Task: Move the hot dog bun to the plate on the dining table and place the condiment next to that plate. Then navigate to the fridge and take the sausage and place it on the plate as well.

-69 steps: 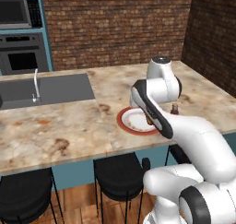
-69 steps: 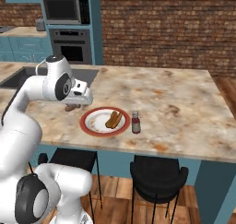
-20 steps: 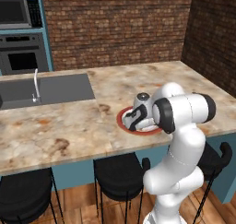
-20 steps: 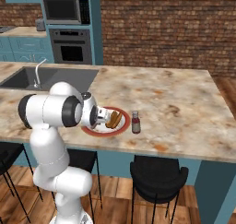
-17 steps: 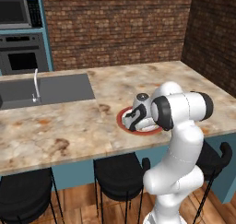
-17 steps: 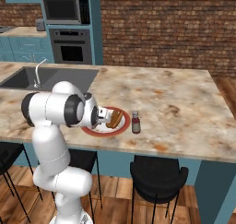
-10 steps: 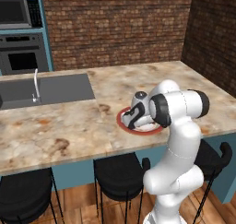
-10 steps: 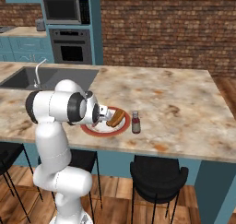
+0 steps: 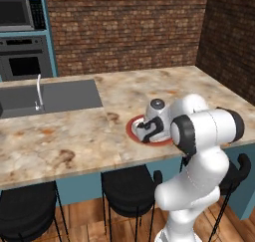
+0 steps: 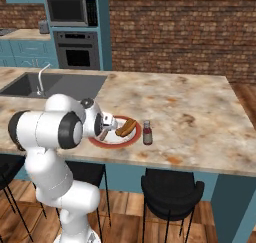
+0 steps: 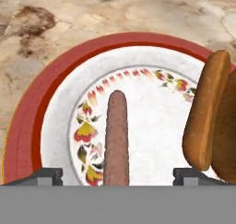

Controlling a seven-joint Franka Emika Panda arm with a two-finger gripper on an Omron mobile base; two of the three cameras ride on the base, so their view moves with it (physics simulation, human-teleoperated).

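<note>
On the dining table (image 10: 200,122) stands the red-rimmed plate (image 11: 41,108), also plate (image 9: 133,128) and plate (image 10: 120,141). The thin reddish-brown sausage (image 11: 116,135) lies flat on its white centre. The hot dog bun (image 11: 207,112) rests on the plate's right side, seen as bun (image 10: 126,127). My gripper (image 11: 117,177) hangs low over the plate, open, its fingertips wide on either side of the sausage's near end and apart from it; gripper (image 9: 147,131), gripper (image 10: 104,129). Just right of the plate stands the condiment (image 10: 147,132).
A sink with a faucet (image 9: 50,94) is set into the counter to the left. Black stools (image 9: 127,183) stand under the near edge, one stool (image 10: 170,189) to the right. An oven and microwave (image 10: 75,32) line the back wall.
The jaws have gone from shut to wide open and the sausage now lies loose on the plate. The hand has crept a little further over the plate.
</note>
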